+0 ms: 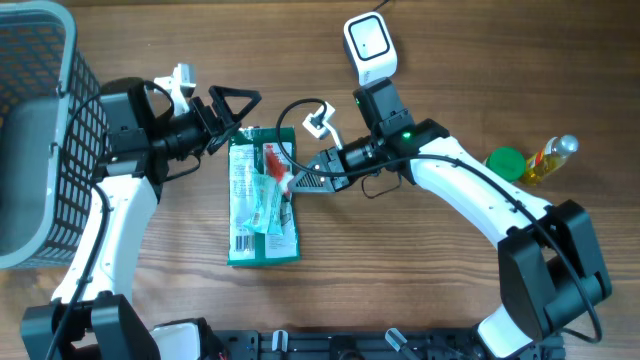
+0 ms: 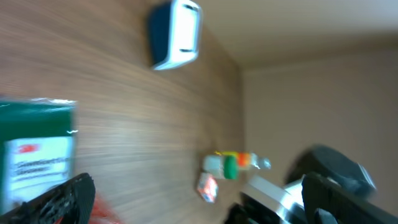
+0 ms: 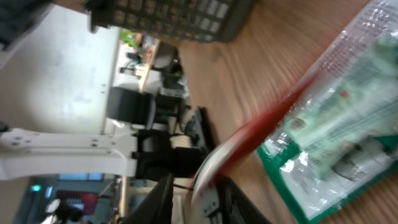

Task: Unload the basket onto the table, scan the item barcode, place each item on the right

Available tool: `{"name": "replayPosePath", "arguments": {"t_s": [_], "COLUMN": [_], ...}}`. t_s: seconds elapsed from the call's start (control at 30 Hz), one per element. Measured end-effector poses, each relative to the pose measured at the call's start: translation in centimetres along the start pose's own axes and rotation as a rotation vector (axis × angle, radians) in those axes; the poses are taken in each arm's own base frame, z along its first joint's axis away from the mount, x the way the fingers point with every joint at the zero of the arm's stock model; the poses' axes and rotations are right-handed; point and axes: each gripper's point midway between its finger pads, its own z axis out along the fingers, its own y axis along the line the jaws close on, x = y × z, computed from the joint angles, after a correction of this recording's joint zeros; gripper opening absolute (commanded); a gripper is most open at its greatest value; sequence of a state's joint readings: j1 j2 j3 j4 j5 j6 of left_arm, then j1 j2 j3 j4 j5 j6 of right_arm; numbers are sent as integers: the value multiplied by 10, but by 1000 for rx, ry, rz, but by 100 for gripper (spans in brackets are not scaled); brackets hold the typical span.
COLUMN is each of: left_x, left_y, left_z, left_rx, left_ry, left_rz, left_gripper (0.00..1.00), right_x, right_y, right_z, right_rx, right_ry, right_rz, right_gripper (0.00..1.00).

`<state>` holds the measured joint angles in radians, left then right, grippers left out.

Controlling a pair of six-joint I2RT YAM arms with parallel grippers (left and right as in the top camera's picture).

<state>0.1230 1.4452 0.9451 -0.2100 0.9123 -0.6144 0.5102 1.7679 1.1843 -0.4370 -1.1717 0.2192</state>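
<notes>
Left pincer (image 1: pixel 243 120): fingers wide apart, holding nothing.
Right pincer (image 1: pixel 297 181): fingers close together, with a blurred red strip running between them; I cannot tell whether it is clamped.
Packet (image 1: pixel 262 215): flat on the surface (image 1: pixel 420 290), its top edge just beside the left pincer and its right edge at the right pincer's tip.
Scanner (image 1: pixel 368 42): beyond the right pincer, apart from the packet.
Basket (image 1: pixel 60 120): to the left of the left pincer.
</notes>
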Motion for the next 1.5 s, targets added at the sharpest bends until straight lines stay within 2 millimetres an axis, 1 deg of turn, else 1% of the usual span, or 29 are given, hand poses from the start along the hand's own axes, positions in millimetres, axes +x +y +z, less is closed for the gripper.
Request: {"name": "replayPosePath", "arguments": {"t_s": [0.07,0.13,0.2,0.23,0.3,0.33,0.4,0.5,0.6,0.63,0.7,0.73,0.8,0.9,0.93,1.0,1.1,1.17,1.23,1.37,1.47,1.5], "left_x": [-3,-5,-5,-4,-1,2,5,3,1,2,1,0,0,-1,-1,-1,-5,-11,-14,-18,-16,-17], "left_y": [17,28,36,40,47,52,63,75,85,88,92,94,95,96,96,96,98,107,115,123,126,127], "left_z": [-1,-2,-3,-4,-6,-7,-10,-14,-19,-21,-23,-24,-24,-25,-25,-26,-27,-34,-41,-48,-50,-51], "left_rx": [-89,-144,-185,-208,-239,-265,-322,-391,-451,-472,-498,-505,-512,-519,-522,-525,-540,-601,-668,-734,-760,-765], "left_ry": [-35,-56,-64,-62,-53,-48,-46,-63,-82,-83,-92,-96,-99,-103,-105,-106,-125,-157,-167,-156,-139,-139], "left_rz": [-34,-36,-21,-9,1,3,1,4,5,1,0,1,1,2,2,2,11,20,69,165,195,203], "left_gripper": [100,100,100,100,100,100,100,100,100,100,100,100,100,100,100,100,100,100,100,100,100,100], "right_x": [3,2,5,7,14,17,21,22,27,30,35,34,36,37,39,45,51,50,50,44,45,47], "right_y": [-8,-14,-23,-28,-43,-53,-70,-88,-108,-117,-126,-131,-136,-141,-143,-147,-154,-157,-158,-155,-152,-151], "right_z": [-4,-9,-13,-14,-17,-19,-25,-31,-37,-39,-38,-36,-31,-17,-13,-9,-13,-16,-17,-12,-5,-2], "right_rx": [36,58,96,127,211,275,378,500,637,698,746,771,796,795,792,796,839,859,868,861,876,886], "right_ry": [1,-7,-7,-2,13,22,27,21,-1,-23,-50,-79,-115,-188,-207,-220,-244,-260,-267,-288,-293,-295], "right_rz": [9,-13,-9,-1,27,43,61,83,172,226,285,300,337,395,410,433,473,481,483,465,454,449], "right_gripper": [4,5,13,19,24,31,32,31,31,32,32,40,53,42,40,40,40,39,39,27,25,23]}}
